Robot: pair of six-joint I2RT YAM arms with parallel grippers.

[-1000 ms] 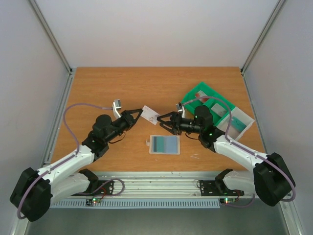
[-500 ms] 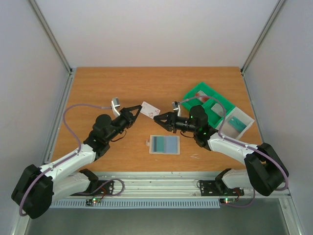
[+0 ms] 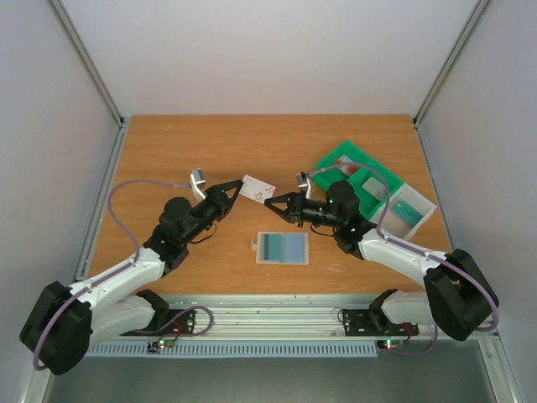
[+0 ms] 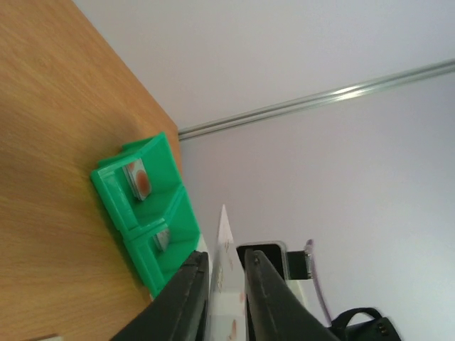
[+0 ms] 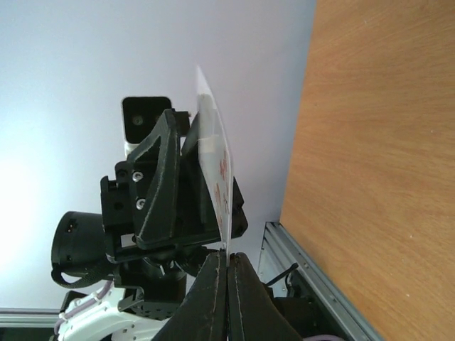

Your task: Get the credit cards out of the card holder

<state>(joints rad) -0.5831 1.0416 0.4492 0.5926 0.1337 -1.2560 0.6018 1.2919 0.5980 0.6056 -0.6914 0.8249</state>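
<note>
Two robot arms meet above the middle of a wooden table (image 3: 185,151), with a single white credit card (image 3: 259,186), marked in pinkish red, raised between them. The right gripper (image 3: 267,202) has its fingers clenched tight on one edge of the card. The right wrist view shows this plainly, the thin plastic rising on edge out of the closed fingertips.

The left gripper (image 3: 239,189) reaches in from the opposite side, and the same card stands between its two fingers (image 4: 190,298). Whether they press on it or merely flank it cannot be told from either wrist view. The card is clear of the table surface and sits farther from the arm bases than the card holder (image 3: 283,259).

That holder, pale and flat, lies on the wood nearer the bases, apart from both grippers. A small tab (image 3: 254,245) sticks out from its left short edge. Teal and blue-grey cards (image 3: 281,245) show side by side inside it.

Toward the far right of the table, behind the right arm, sits a green tray (image 3: 336,156) with a white compartment (image 3: 424,207) adjoining it, something teal lying inside. The left wrist view shows two of the green compartments, each holding a small flat item, one with a reddish patch.
</note>
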